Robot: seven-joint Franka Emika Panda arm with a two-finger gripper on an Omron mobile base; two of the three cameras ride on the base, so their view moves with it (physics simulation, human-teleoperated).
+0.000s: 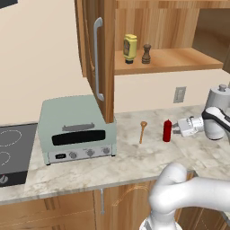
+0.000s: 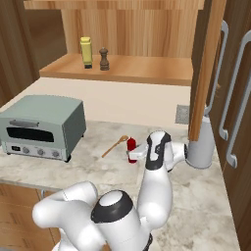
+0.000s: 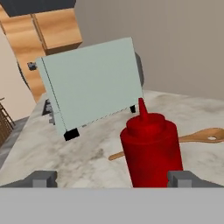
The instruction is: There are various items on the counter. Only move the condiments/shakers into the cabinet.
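A slim red squeeze bottle (image 1: 167,130) (image 2: 131,146) (image 3: 151,148) stands upright on the marbled counter (image 1: 134,157). My gripper (image 1: 175,128) (image 2: 136,153) (image 3: 113,179) is level with it and open. The bottle sits just ahead of the fingertips (image 3: 43,178), close to the right-hand one, with neither pressing on it. A wooden spoon (image 1: 143,130) (image 2: 115,145) (image 3: 205,136) lies just beyond the bottle. The yellow labelled bottle (image 1: 130,48) (image 2: 86,52) and the dark brown shaker (image 1: 146,54) (image 2: 104,59) stand side by side on the shelf of the cabinet (image 1: 166,60), whose door (image 1: 101,58) is swung open.
A pale green toaster oven (image 1: 76,130) (image 2: 41,127) (image 3: 92,83) sits on the counter left of the spoon. The black cooktop (image 1: 11,152) lies further left. A grey metal canister (image 1: 220,96) (image 2: 201,147) stands behind my forearm. The open door hangs over the counter's back.
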